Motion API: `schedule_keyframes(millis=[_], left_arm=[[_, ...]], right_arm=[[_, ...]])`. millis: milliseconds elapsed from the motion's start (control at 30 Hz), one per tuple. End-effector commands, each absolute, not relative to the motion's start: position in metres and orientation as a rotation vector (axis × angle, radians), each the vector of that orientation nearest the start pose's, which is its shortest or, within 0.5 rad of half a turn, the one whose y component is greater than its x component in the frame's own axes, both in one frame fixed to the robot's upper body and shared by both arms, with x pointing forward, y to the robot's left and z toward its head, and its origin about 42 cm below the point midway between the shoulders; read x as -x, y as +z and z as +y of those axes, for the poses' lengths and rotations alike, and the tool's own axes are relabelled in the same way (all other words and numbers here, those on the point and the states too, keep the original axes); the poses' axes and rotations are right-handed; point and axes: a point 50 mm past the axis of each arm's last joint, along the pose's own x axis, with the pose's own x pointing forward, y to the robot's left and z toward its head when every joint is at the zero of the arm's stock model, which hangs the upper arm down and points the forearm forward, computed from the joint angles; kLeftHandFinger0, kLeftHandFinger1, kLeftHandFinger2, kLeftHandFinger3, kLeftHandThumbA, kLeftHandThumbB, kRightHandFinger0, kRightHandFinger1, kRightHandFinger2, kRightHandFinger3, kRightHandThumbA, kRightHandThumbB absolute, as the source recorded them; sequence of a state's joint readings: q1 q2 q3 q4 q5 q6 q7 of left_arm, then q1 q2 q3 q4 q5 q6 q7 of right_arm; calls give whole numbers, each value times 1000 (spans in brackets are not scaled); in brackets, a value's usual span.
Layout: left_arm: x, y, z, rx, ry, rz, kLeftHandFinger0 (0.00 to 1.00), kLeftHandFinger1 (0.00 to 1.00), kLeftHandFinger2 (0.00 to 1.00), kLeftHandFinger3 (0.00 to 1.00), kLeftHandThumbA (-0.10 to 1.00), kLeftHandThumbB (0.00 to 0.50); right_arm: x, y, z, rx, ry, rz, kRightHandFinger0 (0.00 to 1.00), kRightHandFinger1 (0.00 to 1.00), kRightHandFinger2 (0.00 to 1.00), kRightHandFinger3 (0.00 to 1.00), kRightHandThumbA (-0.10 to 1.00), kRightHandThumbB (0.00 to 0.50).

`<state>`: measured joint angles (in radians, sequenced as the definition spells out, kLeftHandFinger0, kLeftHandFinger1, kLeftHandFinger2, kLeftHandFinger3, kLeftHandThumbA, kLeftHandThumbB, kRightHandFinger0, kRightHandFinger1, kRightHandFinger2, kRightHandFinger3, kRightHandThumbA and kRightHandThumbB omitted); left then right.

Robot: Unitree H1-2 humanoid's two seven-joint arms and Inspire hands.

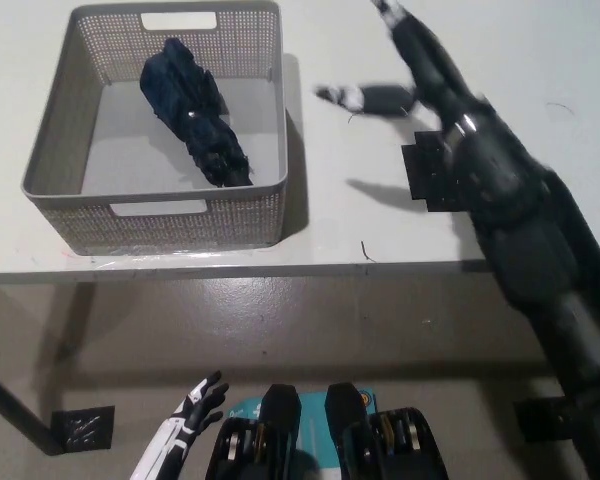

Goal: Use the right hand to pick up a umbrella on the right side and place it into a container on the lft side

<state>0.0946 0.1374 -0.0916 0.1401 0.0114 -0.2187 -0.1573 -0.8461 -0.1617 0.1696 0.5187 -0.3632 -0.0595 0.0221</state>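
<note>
A folded dark blue umbrella (pixel 193 125) lies slantwise inside the grey mesh basket (pixel 50 140) at the table's left. My black right hand (pixel 400 70) hovers over the white table, well to the right of the basket, blurred by motion, its fingers spread and holding nothing. My white left hand (pixel 185 425) hangs low at the bottom left, below the table edge, fingers apart.
A black cross-shaped mat (pixel 435 175) lies on the white table (pixel 340 230) under my right forearm. A small black marker (pixel 85 428) sits on the floor at lower left. The table's front edge runs across the middle of the picture.
</note>
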Motion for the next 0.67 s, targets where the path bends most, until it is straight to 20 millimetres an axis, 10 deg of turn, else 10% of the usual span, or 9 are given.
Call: schedule_keyframes(millis=[0,400,633], left_arm=[[-236,48,252,-163,-200,7,1000,1000,1000,1000,1000,162],[-230,47,250,-147,-166,-8,1000,1000,1000,1000,1000,213],[-231,50,251,-124,-134,-26,1000,1000,1000,1000,1000,188]], right_arm=[[-343,320,-259,262,197,-709,1000,1000,1000,1000,1000,343],[-253,128,-246,142,229,-295,1000,1000,1000,1000,1000,361],[-225,77,-252,70,197,-143,1000,1000,1000,1000,1000,356]])
